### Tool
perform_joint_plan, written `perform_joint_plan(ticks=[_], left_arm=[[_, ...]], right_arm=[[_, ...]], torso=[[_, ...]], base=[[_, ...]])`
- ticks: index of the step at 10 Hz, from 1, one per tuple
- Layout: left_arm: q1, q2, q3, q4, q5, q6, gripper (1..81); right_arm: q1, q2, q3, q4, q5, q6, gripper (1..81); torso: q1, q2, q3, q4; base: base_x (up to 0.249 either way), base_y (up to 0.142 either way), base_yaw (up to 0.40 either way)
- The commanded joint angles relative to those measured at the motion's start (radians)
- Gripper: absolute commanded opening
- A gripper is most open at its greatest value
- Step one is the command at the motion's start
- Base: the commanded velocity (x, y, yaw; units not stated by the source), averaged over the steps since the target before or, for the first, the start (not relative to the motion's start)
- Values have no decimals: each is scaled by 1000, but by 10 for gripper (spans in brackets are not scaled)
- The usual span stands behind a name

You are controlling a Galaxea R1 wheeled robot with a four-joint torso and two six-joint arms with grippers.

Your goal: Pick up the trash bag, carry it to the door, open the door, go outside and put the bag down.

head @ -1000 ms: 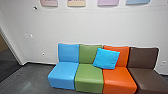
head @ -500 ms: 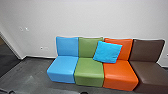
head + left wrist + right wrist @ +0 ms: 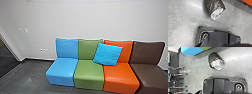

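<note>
Looks like step zero to me, tbh. Can see a dark, shiny trash bag [image 3: 214, 5] down on the grey floor [image 3: 186, 27], pale and crumpled at one end, between the robot's base plate [image 3: 220, 37] and the front edge of the seat row, apart from both. No sign of a grip on the bag. Can't tell open from shut on the left gripper or the right gripper, so not gonna guess. Nothing to tick off yet, then: pickup, carry to the door, opening, heading outside and setting down, all left to do. As for views, get the blue seat [image 3: 62, 71], green seat [image 3: 89, 73], orange seat [image 3: 120, 75] and brown seat [image 3: 147, 75] from the head one, plus a turquoise cushion [image 3: 107, 53] across green and orange, and a likely door frame [image 3: 10, 47] near the floor's left corner. Get the bag from both wrist views: near a bit of orange seat in the left, near blue and green in the right, plus some thin rods [image 3: 179, 74], can't tell of what.
</note>
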Motion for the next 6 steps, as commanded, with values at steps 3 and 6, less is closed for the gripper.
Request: perform_joint_plan(ticks=[3, 6], left_arm=[[-152, 40, -116, -24, 110, 0, 811], [-212, 70, -136, -47, 174, 0, 811]], right_arm=[[149, -60, 10, 50, -132, 7, 811], [187, -67, -5, 67, -149, 8, 811]], torso=[[110, -172, 0, 0], [180, -284, -51, 0]], base=[[0, 0, 0], [0, 0, 0]])
